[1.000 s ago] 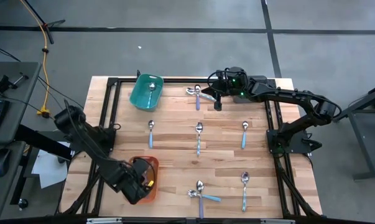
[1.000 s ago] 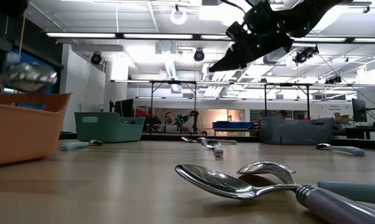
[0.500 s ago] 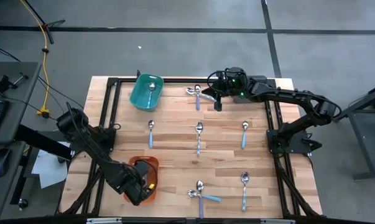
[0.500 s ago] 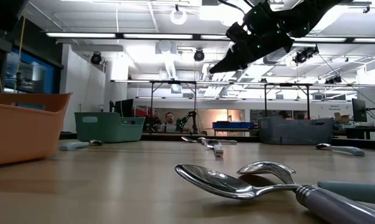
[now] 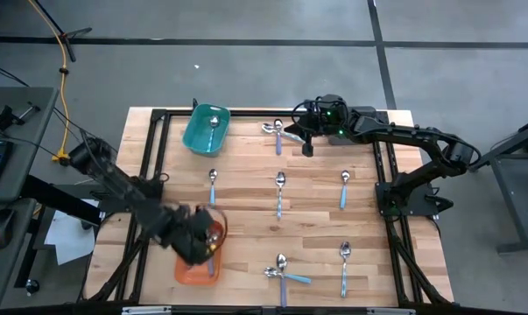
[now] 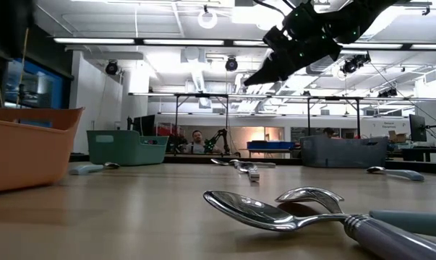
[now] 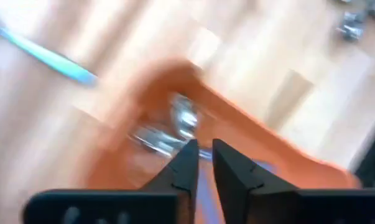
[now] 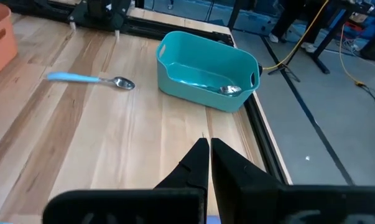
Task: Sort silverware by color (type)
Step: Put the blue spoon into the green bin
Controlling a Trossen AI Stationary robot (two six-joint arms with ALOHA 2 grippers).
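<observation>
My left gripper hangs over the orange bin near the table's near-left corner. In the left wrist view its fingers are slightly open and hold nothing, above the spoons lying in the bin. My right gripper waits shut above the far edge, beside a small pile of spoons. The teal bin holds one spoon. Light-blue-handled spoons lie flat on the wood in the middle row. Others lie near the near edge.
A black frame rail runs along the table's left and right sides. The right arm's base stands at the right edge. In the low view a grey bin shows toward the far side. Bare wood lies between the spoon rows.
A second ago, in the low view, a spoon's bowl showed above the orange bin's rim; it is gone from there now. My left gripper has moved up and toward the far edge over the bin, and the wrist view is blurred by the motion.
</observation>
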